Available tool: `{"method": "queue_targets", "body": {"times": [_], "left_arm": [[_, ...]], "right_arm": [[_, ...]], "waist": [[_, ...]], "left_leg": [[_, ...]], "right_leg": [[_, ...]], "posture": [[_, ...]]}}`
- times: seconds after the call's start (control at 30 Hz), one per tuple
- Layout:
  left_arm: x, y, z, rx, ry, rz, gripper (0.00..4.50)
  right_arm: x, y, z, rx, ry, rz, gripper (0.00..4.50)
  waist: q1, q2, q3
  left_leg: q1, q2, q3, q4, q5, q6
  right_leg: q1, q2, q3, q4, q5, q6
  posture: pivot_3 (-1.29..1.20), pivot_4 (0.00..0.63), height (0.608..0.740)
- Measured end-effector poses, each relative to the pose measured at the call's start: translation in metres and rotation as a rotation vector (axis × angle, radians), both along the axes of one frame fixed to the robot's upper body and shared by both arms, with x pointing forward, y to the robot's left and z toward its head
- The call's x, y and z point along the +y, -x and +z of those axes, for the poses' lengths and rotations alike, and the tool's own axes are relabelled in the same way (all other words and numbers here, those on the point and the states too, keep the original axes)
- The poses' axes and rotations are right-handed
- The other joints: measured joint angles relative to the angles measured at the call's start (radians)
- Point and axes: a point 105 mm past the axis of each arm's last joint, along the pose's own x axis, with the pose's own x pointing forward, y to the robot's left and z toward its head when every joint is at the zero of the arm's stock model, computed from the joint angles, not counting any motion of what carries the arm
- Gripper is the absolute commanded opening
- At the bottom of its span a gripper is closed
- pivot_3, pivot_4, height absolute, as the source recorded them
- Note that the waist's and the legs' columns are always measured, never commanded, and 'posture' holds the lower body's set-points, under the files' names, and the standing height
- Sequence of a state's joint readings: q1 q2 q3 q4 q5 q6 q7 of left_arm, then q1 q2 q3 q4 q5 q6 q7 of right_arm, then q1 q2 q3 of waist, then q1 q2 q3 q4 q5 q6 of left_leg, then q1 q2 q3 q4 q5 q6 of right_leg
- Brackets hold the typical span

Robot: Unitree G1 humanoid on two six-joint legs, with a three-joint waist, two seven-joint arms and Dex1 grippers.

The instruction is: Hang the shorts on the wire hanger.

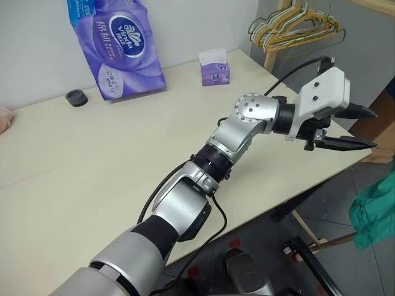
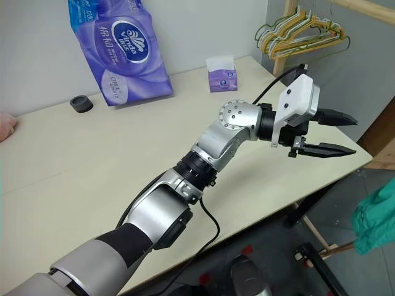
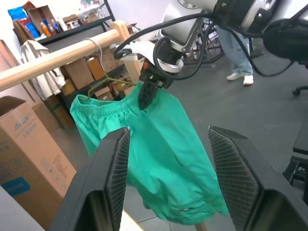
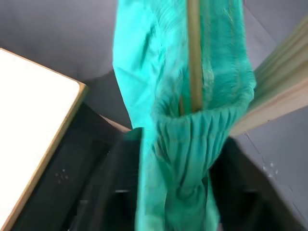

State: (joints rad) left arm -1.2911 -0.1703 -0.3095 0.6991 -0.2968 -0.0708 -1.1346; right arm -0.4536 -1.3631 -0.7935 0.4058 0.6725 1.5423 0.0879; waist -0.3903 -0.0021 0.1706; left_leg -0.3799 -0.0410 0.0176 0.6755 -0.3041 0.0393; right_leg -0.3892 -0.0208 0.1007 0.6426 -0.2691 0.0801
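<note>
Spread and empty, the left gripper [image 1: 374, 129] reaches out level over the right-hand corner of the cream table [image 1: 92, 172], its fingers pinching nothing. Seen along those fingers, the right gripper [image 3: 146, 94] sits at the waistband of the shorts [image 3: 159, 144]; whether it is pinching the fabric or spread around it I cannot tell.

Of the containers, a purple tissue box [image 1: 215, 68] stands at the table's far edge with a white tissue sticking up, and a purple wrapped pack of toilet rolls [image 1: 117, 46] leans against the wall. Cardboard boxes [image 3: 29, 144] stand on the floor behind the rail, the nearest one open at the top.

Teal-green, with a gathered elastic waistband, the shorts hang by that waistband from the wire hanger [image 3: 99, 50], whose hook goes over a wooden rail [image 3: 53, 57]. Their legs drop free and creased toward the floor.

They hang off the table's right edge, lower than its top, over dark open floor. Bunched yellow and green hangers [image 1: 296, 28] hang at the far corner. A small black round object [image 1: 77, 97] lies near the wall.
</note>
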Motion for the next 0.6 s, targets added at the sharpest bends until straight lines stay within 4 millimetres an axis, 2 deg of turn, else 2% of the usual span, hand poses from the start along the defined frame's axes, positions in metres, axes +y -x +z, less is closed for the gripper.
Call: {"method": "queue_targets", "body": {"times": [0.03, 0.13, 0.3, 0.5, 0.6], "left_arm": [[0.0, 0.0, 0.0, 0.001, 0.0, -0.004, 2.73], [0.0, 0.002, 0.0, 0.007, 0.001, -0.016, 2.73], [0.0, 0.004, 0.001, 0.013, -0.006, -0.03, 2.73], [0.001, 0.007, 0.003, 0.004, -0.002, -0.05, 2.73], [0.001, 0.007, 0.003, 0.005, 0.001, -0.045, 2.73]], "right_arm": [[0.001, 0.0, 0.0, -0.001, -0.001, -0.002, 3.5], [0.004, 0.002, 0.004, -0.03, 0.004, -0.024, 4.45], [0.006, 0.008, 0.031, -0.116, 0.171, -0.09, 4.48], [0.029, -0.003, 0.036, -0.201, 0.265, -0.059, 4.48], [0.045, -0.003, 0.054, -0.218, 0.411, -0.036, 4.48]], "waist": [[0.0, 0.0, 0.0], [0.0, 0.0, 0.0], [-0.001, 0.001, 0.0], [-0.005, 0.001, 0.0], [-0.007, 0.002, -0.001]], "left_leg": [[0.0, 0.0, 0.0, 0.0, 0.0, 0.0], [0.0, 0.0, 0.0, 0.0, 0.0, 0.0], [0.0, 0.0, 0.0, 0.0, 0.0, 0.0], [0.0, 0.0, 0.0, 0.001, 0.0, 0.0], [0.0, 0.0, -0.001, 0.001, 0.0, 0.0]], "right_leg": [[0.0, 0.0, 0.0, 0.0, 0.0, 0.0], [0.0, 0.0, 0.0, 0.0, 0.0, 0.0], [0.0, 0.0, 0.0, 0.001, 0.0, 0.0], [0.0, 0.0, 0.001, 0.001, 0.0, 0.001], [0.0, 0.0, 0.0, 0.001, 0.0, 0.001]], "posture": [[-0.48, 0.168, 0.74], [-0.48, 0.168, 0.74], [-0.48, 0.165, 0.74], [-0.48, 0.157, 0.74], [-0.48, 0.154, 0.74]]}}
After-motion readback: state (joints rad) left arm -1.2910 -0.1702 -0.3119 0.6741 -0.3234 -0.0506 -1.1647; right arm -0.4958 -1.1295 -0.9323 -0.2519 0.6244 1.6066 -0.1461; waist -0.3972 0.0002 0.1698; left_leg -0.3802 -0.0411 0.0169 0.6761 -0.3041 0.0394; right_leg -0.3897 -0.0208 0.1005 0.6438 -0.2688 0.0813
